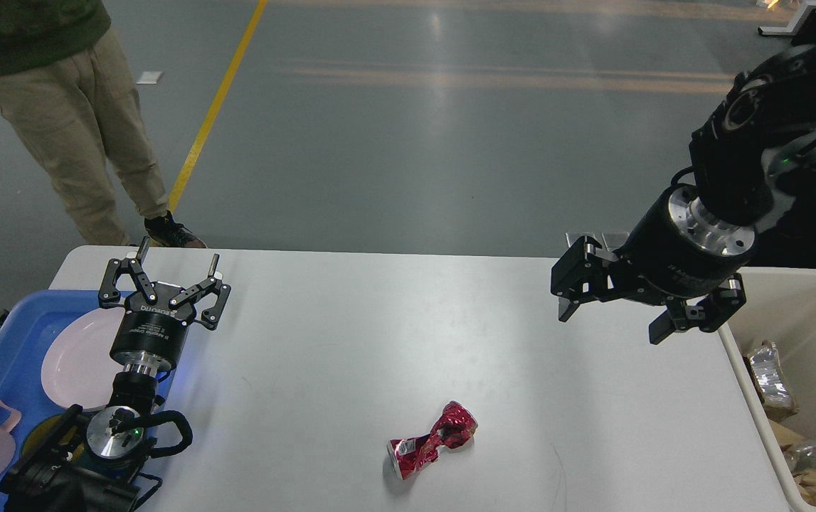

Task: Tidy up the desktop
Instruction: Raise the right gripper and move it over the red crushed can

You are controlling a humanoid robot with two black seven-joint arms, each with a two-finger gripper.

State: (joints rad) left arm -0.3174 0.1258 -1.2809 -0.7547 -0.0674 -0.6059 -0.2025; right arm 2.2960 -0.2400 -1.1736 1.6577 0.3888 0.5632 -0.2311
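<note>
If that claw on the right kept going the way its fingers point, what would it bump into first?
Probably the bare desktop. The right gripper is open and empty, its fingers aimed down and leftward. Nothing lies under them; the crushed red can sits nearer the front, likely off that line, though depth is unclear.

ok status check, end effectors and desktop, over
Left end effector open, empty, over blue plastic tray. Right end effector open, empty, above large white desktop. Crushed red metal can lies alone on desktop, path clear.
</note>
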